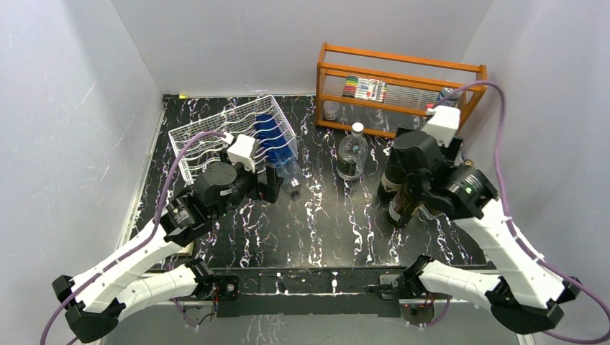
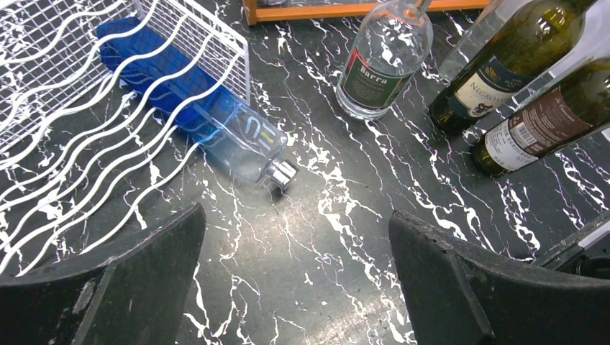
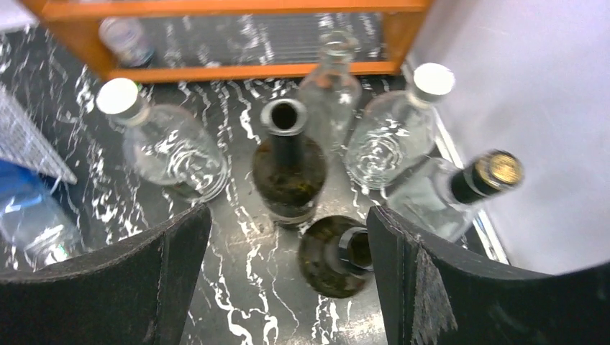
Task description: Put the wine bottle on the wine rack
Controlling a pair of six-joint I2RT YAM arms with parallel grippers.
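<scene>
Wine bottle (image 3: 288, 172), dark with an open top, stands on the right side of the black table (image 1: 316, 230). It is not on the wine rack. A second dark bottle (image 3: 334, 255) stands just beside it, a bit nearer.

The right gripper (image 3: 288, 215) hangs over these two dark bottles. Its two fingers are spread wide and it holds nothing. From the wrist camera, the top of the open dark bottle shows between the fingers, lower down.

Some see-through bottles stand close by. One with a white cap (image 3: 399, 136) is to the right and a bit farther back. One with a black and gold top (image 3: 446, 194) is right beside the wall. A round clear bottle (image 1: 352, 154) with a dark label stands to the left of the dark ones, near the middle of the table. The orange wooden shelf (image 1: 399, 75) sits behind them all, at the far right.

The wine rack (image 1: 208, 140) is white wire and sits at the far left of the table. A blue bottle (image 2: 208, 115) lies in it on its side. Its silver cap pokes out of the rack and points at the middle of the table.

The left gripper (image 2: 295, 215) is near that cap, on the near side of the rack. Its fingers are wide apart too, and nothing is in them.
</scene>
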